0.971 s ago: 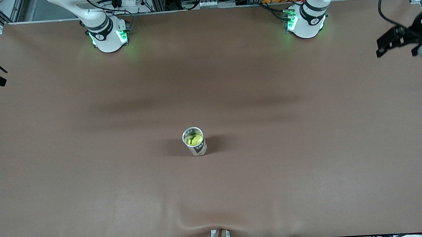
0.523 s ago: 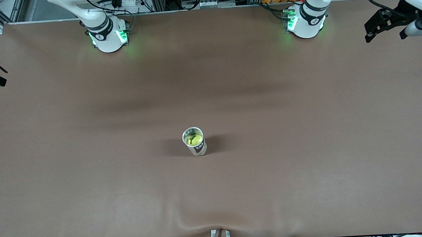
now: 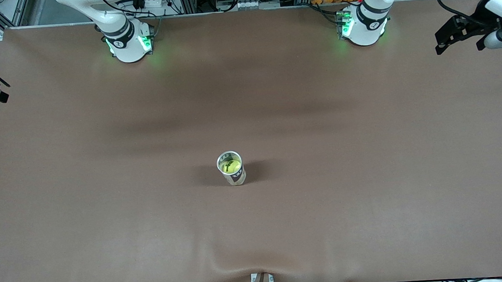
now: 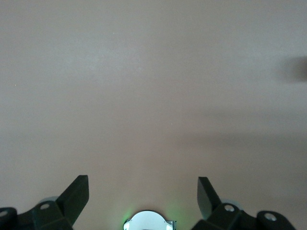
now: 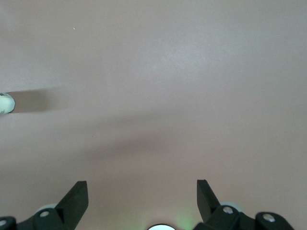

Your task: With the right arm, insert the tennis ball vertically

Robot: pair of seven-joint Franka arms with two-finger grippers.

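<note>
**Ball in the can, claws empty**

My right gripper (image 5: 142, 199) hangs wide open, holding nothing, over bare table (image 3: 366, 173) at my end. My left gripper (image 4: 143, 196) likewise gapes empty. The tennis ball (image 3: 230, 165) sits inside the upright can (image 3: 232, 168) mid-table.

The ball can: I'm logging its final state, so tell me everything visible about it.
The can is a short clear cylinder with a pale rim and a dark printed label. It stands upright, mouth open, on the brown table cover near the middle. A yellow-green tennis ball sits inside. Nothing else touches it; neither gripper is near.
</note>
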